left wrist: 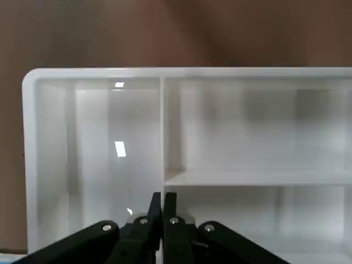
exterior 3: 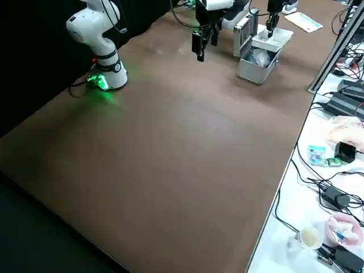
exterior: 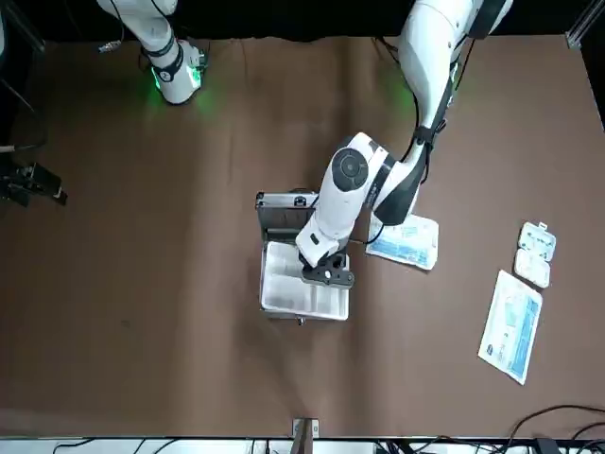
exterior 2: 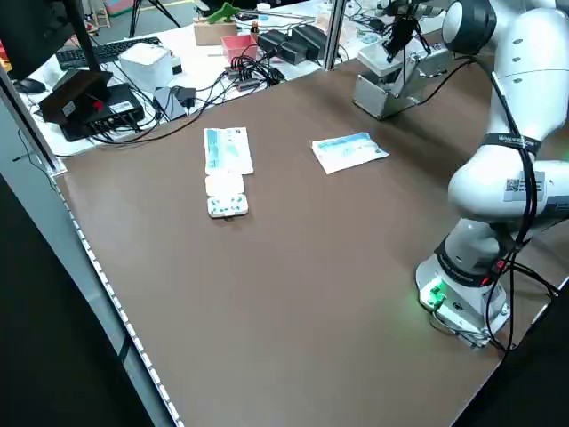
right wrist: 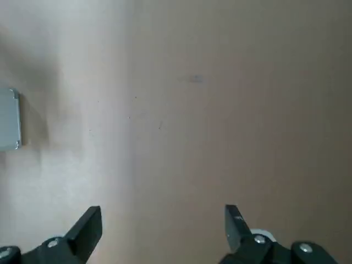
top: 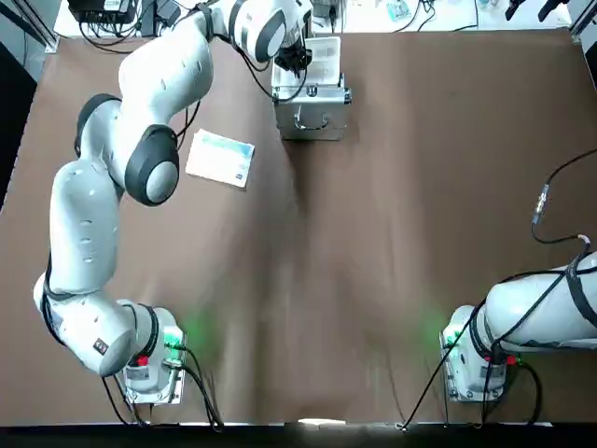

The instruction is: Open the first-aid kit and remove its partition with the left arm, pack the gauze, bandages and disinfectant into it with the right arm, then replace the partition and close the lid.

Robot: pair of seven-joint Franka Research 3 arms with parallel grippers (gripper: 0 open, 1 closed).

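Note:
The first-aid kit (top: pixel 312 98) stands open at the table's far middle, its silver lid (exterior: pixel 286 213) raised upright. The white partition (exterior: pixel 284 284) is at the case's open top and looks slightly raised in the right side view. My left gripper (left wrist: pixel 162 206) is shut on the partition's (left wrist: pixel 99 137) inner divider wall. My right gripper (right wrist: pixel 162 231) is open and empty, hovering over bare table off to the robot's right, also seen as the right gripper (exterior: pixel 33 184). A white-and-blue packet (top: pixel 221 159) lies left of the case. The disinfectant is out of view.
A long pale packet (exterior: pixel 510 326) and a small white blister pack (exterior: pixel 534 253) lie far out on the left arm's side; which is gauze or bandage I cannot tell. Cables and boxes (exterior 2: pixel 133 80) crowd the bench beyond the table edge.

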